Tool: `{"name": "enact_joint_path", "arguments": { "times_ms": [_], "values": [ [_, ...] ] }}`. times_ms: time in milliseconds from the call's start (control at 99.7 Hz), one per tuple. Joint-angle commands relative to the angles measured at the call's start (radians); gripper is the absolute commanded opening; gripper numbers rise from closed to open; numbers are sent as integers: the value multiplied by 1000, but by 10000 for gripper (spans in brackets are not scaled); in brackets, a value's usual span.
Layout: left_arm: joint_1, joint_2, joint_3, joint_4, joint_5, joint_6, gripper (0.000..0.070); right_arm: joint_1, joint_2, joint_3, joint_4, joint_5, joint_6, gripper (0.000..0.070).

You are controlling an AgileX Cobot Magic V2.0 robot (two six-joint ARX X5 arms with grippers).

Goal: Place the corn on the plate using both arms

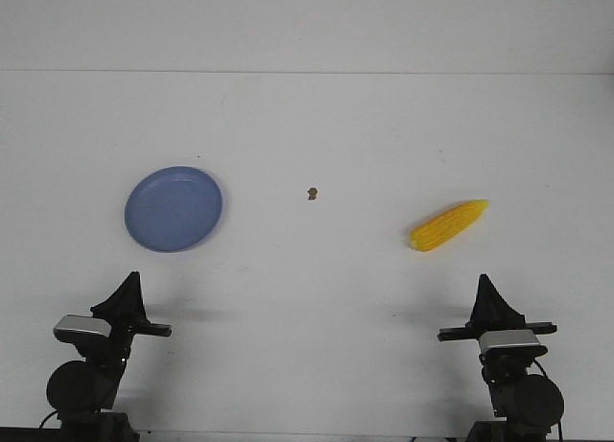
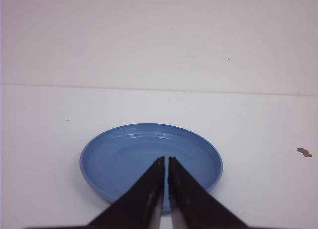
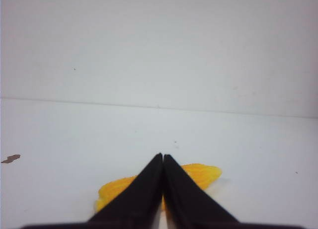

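- Corn cob (image 1: 449, 224): bright yellow, tapered, rows of kernels faintly visible; lying flat on the white table (image 1: 317, 116), right of centre, thick end toward the robot and to the left, narrow tip pointing away and to the right.
- Same corn cob (image 3: 198, 175) in the right wrist view: partly hidden behind the black fingertips, yellow showing on both sides of them; kernel detail blurred.
- Plate (image 1: 174, 208): round, shallow, plain periwinkle blue with a slightly raised rim; resting on the table left of centre, well apart from the corn.
- Plate (image 2: 124, 149) in the left wrist view: faint concentric rings inside the rim, nothing lying in it.
- Writing, brands, labels: none legible on corn, plate or arms.
- Right gripper (image 1: 485, 289): fingers brought together to a point, holding nothing; near the corn on the robot's side, apart from it.
- Right gripper (image 3: 163, 156), wrist view: tips touching, only a hairline seam between them.
- Left gripper (image 1: 130, 284): pointed, near the plate on the robot's side, not touching it.
- Left gripper (image 2: 165, 159), wrist view: fingers nearly together, a thin slit between them, nothing gripped.
- Small brown speck (image 1: 312, 193): on the table between plate and corn, clear of both.
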Motion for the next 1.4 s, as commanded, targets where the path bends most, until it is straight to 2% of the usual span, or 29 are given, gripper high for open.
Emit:
{"name": "enact_joint_path", "arguments": {
  "times_ms": [0,120,261,451,682,923,1103,1214,1394],
  "values": [
    [1,-1,-18,12,-2,0,12,1,0,-2,11,0,10,7],
    [1,-1,-16,12,-2,-12,12,1,0,-2,22,0,5,7],
    [1,-1,8,8,-2,-88,12,1,0,2,42,-1,6,7],
    [1,24,91,-21,-3,-138,12,2,1,79,-30,0,8,7],
    [1,195,319,-183,-6,-130,12,1,75,267,-227,12,11,7],
    [1,499,671,-433,-6,-124,12,1,324,542,-482,35,10,7],
    [1,734,901,-660,-6,-47,13,1,555,744,-670,30,11,7],
    [1,844,983,-741,-5,-27,13,2,669,824,-732,26,11,7],
    [1,930,1009,-743,-5,-1,13,2,779,865,-736,23,11,7]
  ]
}}
